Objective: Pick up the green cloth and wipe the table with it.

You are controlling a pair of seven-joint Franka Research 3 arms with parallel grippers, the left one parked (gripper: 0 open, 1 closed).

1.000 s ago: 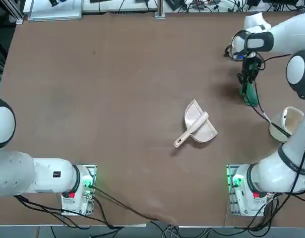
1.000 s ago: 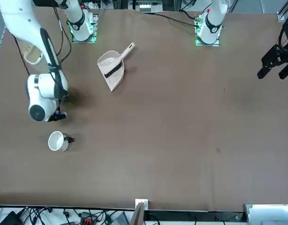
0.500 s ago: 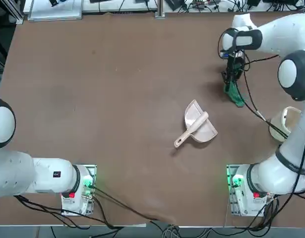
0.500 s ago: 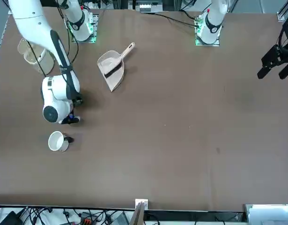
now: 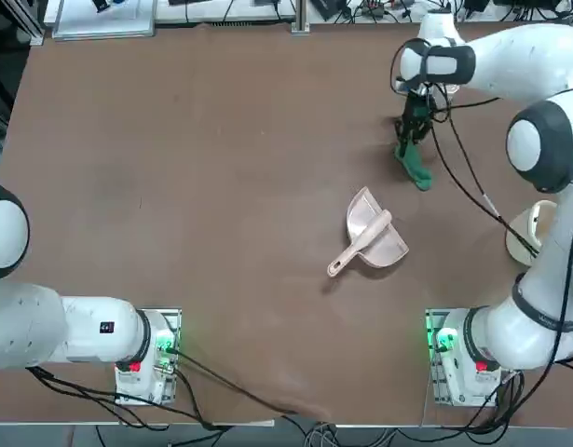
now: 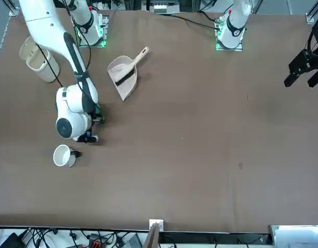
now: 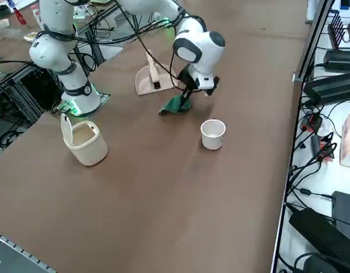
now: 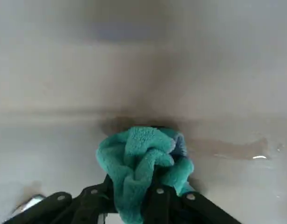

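— While you're on the line, what have I got on my screens?

— Biggest first: the table (image 5: 193,186), brown and matte, filling nearly every view. On it I see my right arm reaching out over the far right part, as the overhead camera shows it.

— And the loose things?

— A beige dustpan (image 5: 372,235) lies near the middle right, handle toward the arm bases. A cream tub (image 7: 83,139) with a handle stands near the right edge, close to my arm's base. A small white cup (image 7: 213,134) stands out toward the far side, just beyond the wrist.

— Where is the cloth?

— The green cloth (image 5: 415,165) is in my right gripper (image 5: 409,142). On the wrist camera the fingers (image 8: 158,201) are pinched narrow on a bunched fold of the fabric, which bulges out in front of them. From the side camera the cloth (image 7: 176,104) hangs below the gripper (image 7: 186,94) with its lower end on the tabletop, between the dustpan and the cup. It is near the dustpan's wide end but apart from it.

— Anything from the front camera?

— There the white wrist covers almost all of it; only a sliver of green (image 6: 98,110) shows beside the housing.
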